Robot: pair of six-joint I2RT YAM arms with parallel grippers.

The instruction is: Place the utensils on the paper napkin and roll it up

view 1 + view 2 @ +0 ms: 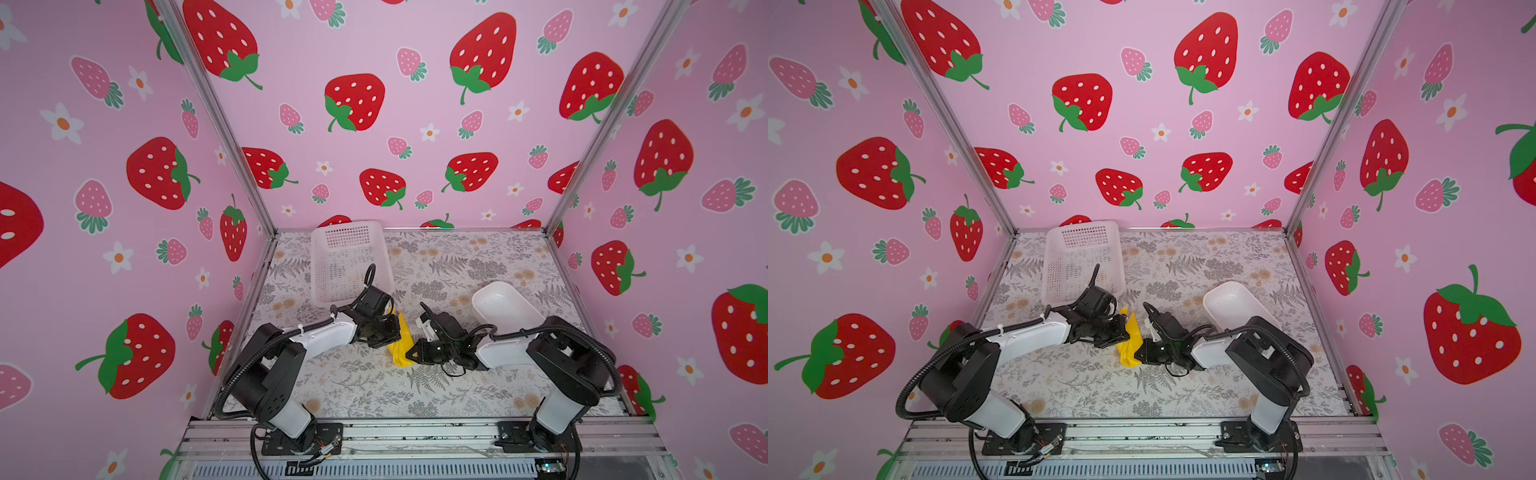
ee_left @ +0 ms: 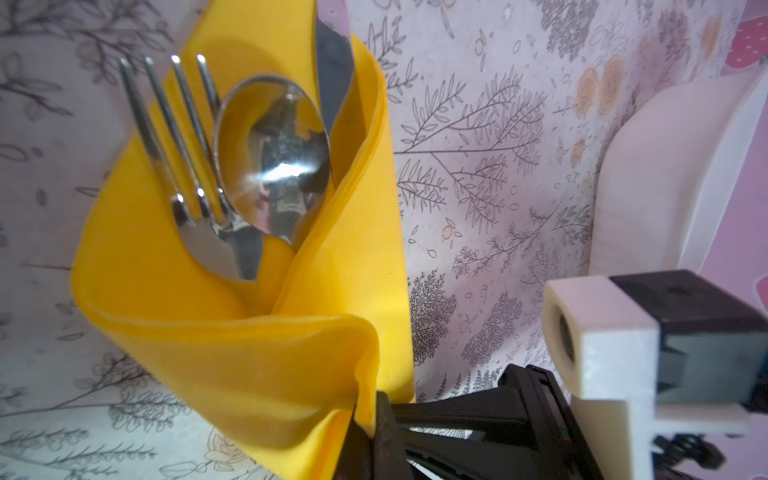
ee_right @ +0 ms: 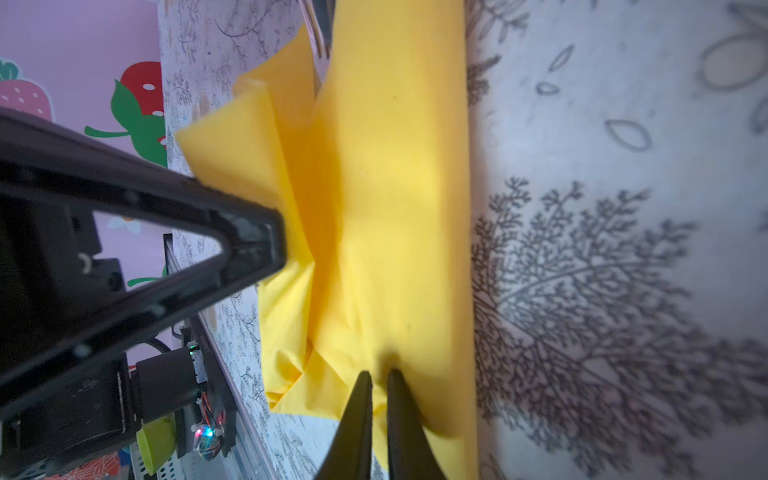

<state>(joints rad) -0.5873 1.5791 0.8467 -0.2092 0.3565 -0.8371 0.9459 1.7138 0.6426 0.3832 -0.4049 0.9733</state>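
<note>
The yellow paper napkin [image 2: 232, 353] is wrapped loosely round the utensils: a silver fork [image 2: 174, 137], a spoon [image 2: 274, 162] and a knife blade [image 2: 334, 70] stick out of its open end. It lies mid-table between both arms in both top views [image 1: 400, 353] [image 1: 1128, 349]. My left gripper [image 2: 370, 419] is shut on a raised fold of the napkin. My right gripper [image 3: 378, 374] is shut on the napkin's [image 3: 395, 208] near end, paper pinched between its fingertips. The left gripper [image 3: 274, 232] holds the side flap.
A white mesh basket [image 1: 320, 266] stands at the back left, close behind the left arm. A white oblong tray [image 1: 503, 305] sits at the right, beside the right arm. The floral tablecloth [image 1: 374, 390] stretches in front of the napkin.
</note>
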